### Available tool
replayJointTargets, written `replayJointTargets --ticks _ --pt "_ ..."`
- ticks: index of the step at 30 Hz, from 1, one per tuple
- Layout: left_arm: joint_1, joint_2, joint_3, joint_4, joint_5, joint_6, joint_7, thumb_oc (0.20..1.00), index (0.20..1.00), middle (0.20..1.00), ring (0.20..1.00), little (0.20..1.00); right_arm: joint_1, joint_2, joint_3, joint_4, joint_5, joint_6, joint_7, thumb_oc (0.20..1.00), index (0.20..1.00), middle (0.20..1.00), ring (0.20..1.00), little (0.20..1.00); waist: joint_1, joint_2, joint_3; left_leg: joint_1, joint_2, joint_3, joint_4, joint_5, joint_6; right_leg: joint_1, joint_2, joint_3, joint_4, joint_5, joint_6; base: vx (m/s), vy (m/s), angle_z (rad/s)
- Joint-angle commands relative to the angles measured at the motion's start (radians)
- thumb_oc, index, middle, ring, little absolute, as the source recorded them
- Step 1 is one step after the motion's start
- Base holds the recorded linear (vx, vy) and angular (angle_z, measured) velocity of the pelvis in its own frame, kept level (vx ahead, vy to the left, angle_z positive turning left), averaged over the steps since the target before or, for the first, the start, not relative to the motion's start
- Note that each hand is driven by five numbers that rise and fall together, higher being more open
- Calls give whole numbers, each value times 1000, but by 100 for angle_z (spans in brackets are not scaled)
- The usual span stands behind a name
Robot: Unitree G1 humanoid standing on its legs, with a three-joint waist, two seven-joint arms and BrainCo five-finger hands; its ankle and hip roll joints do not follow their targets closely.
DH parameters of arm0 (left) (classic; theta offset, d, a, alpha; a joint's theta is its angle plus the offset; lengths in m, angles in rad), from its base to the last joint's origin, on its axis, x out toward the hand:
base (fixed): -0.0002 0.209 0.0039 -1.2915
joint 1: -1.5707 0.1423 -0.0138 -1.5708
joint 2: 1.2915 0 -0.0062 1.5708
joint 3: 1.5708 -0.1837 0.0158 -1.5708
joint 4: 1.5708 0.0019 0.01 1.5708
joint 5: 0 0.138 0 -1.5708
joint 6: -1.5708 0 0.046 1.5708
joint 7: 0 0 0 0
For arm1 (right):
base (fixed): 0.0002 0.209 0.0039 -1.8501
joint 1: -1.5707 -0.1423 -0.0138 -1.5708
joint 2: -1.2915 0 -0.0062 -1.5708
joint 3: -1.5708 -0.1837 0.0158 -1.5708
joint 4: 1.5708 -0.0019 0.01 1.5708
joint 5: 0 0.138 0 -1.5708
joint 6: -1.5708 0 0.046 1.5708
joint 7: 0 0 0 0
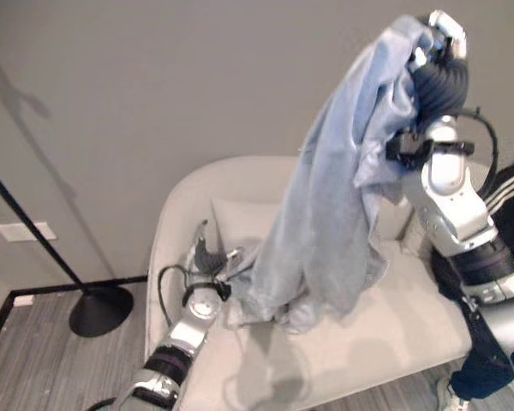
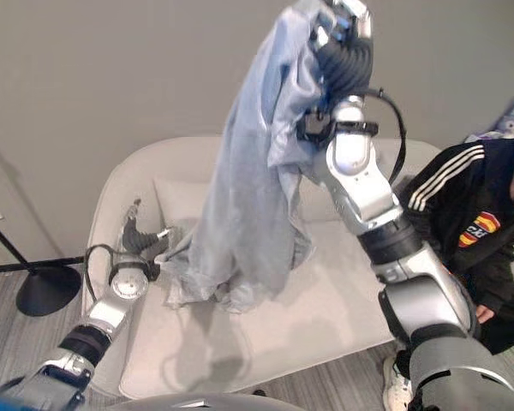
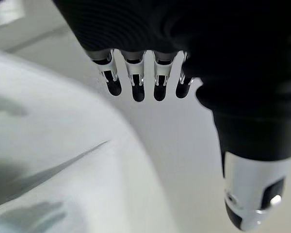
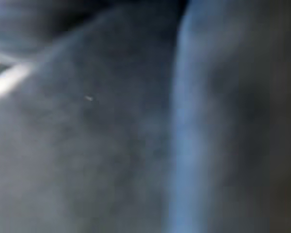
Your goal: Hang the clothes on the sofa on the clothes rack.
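Observation:
A light blue garment (image 1: 334, 197) hangs from my right hand (image 1: 439, 36), which is raised high above the pale sofa (image 1: 394, 342) and shut on the cloth's top. The garment's lower end rests bunched on the sofa seat. Blue cloth (image 4: 136, 121) lies close against the camera in the right wrist view. My left hand (image 1: 207, 257) is low over the sofa's left side, just beside the garment's lower edge, with its fingers (image 3: 136, 82) straight and holding nothing. The clothes rack's black pole (image 1: 34, 227) and round base (image 1: 101, 310) stand on the floor left of the sofa.
A person in a black jacket with white stripes (image 2: 480, 223) sits close by the sofa's right end, beside my right arm. A pale cushion (image 1: 240, 218) leans against the sofa back. The grey wall behind carries a white plate (image 1: 21, 231).

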Motion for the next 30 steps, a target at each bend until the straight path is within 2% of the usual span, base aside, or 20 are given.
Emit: replayJointTargets --ticks 1,6,15,22,27,30 --pt "-70 59 -38 9 108 -53 63 1000 1000 1000 1000 1000 -181 -43 -8 66 50 -83 -36 200 200 200 200 200 17 -3 -33 -10 61 1 41 -94 -13 20 -152 5 34 -36 97 8 8 -22" --pt "-76 63 -70 33 129 -62 64 1000 1000 1000 1000 1000 -289 -38 9 151 69 -89 -58 200 200 200 200 200 8 3 -46 -3 62 4 41 -98 -14 23 -153 9 34 -37 97 9 3 -6" --pt "-140 59 -173 157 135 -68 71 1000 1000 1000 1000 1000 -560 -26 74 424 144 -95 -93 200 200 200 200 200 -3 1 -69 0 69 -2 36 -95 -20 30 -144 4 34 -44 95 0 0 0" --pt "-184 54 -217 229 134 -71 86 1000 1000 1000 1000 1000 -671 -30 109 555 178 -102 -97 200 200 200 200 200 -10 1 -80 1 76 -8 33 -91 -26 35 -137 -4 32 -49 94 0 0 0" --pt "-201 29 -242 261 105 -91 85 1000 1000 1000 1000 1000 -762 -24 142 666 209 -97 -91 200 200 200 200 200 -10 -2 -89 1 80 -8 30 -88 -30 36 -130 -7 30 -51 94 0 0 0" --pt "-218 -17 -264 280 44 -111 73 1000 1000 1000 1000 1000 -791 -14 161 696 224 -95 -93 200 200 200 200 200 -12 -7 -92 -2 81 -9 30 -86 -30 35 -128 -7 29 -51 93 0 0 0"
